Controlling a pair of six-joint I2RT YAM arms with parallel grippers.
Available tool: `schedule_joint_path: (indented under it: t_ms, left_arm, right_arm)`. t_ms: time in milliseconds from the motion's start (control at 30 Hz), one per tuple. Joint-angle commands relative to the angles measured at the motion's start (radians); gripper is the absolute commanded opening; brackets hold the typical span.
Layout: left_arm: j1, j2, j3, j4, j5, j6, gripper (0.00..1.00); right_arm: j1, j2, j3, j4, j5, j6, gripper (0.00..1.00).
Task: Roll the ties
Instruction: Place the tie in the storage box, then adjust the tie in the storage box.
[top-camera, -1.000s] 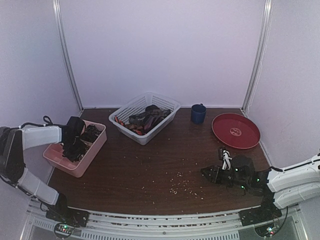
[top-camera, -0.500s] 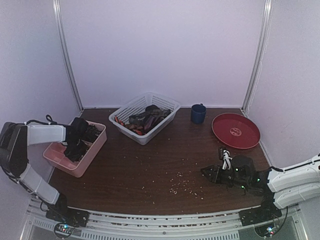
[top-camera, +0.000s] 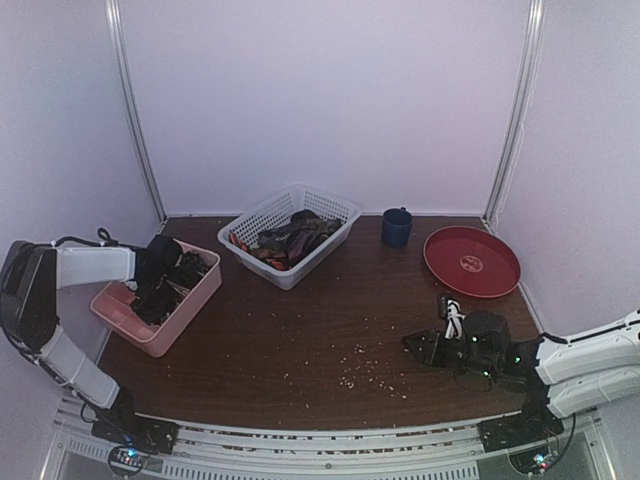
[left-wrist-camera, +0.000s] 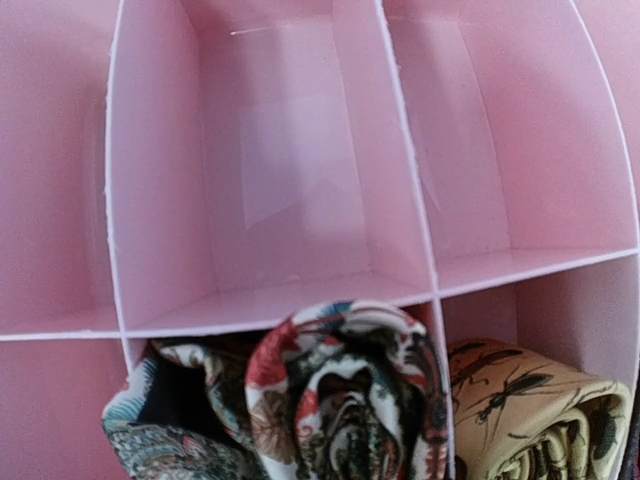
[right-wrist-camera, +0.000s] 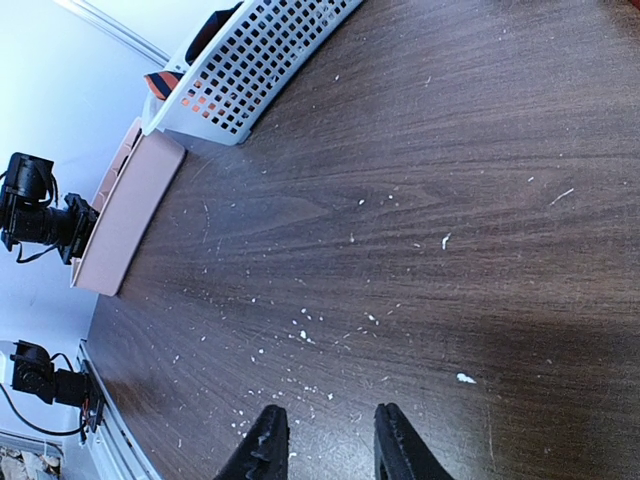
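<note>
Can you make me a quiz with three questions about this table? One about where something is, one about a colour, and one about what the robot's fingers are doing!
1. Where is the blue mug?
A. Inside the white basket
B. On the table, between the white basket and the red plate
C. On top of the red plate

2. What colour is the round plate?
A. Green
B. Yellow
C. Red

3. What are the right arm's fingers doing?
A. They are apart, with nothing between them
B. They are holding the blue mug
C. They are pressed tight together

Answers:
1 B, since the top view shows the mug standing on the bare wood with the basket on one side and the plate on the other.
2 C, since the plate is plainly red in the top view.
3 A, since the right wrist view shows only bare table in the gap between the two fingers.
</note>
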Motion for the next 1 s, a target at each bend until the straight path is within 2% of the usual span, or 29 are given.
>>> schedule_joint_path:
  t_ms: [0, 233, 500, 700, 967]
  left_arm:
    - [-0.014, 0.005, 0.003, -0.095, 0.048, -0.021, 0.3]
    - [-0.019, -0.001, 0.027, -0.124, 0.027, -0.032, 0.37]
    - [-0.021, -0.004, 0.039, -0.151, 0.016, -0.049, 0.36]
    - [-0.023, -0.022, 0.047, -0.159, 0.022, -0.05, 0.47]
    - [-0.024, -0.043, 0.042, -0.185, 0.016, -0.071, 0.54]
  right_arm:
    - [-0.002, -0.018, 0.001, -0.016, 0.023, -0.002, 0.31]
    - [-0.001, -0.017, 0.0, -0.016, 0.022, -0.004, 0.31]
    - [-0.002, -0.019, 0.001, -0.02, 0.022, -0.005, 0.31]
    - [-0.002, -0.024, 0.002, -0.024, 0.023, -0.006, 0.31]
    - [-0.001, -0.026, 0.003, -0.027, 0.021, -0.005, 0.31]
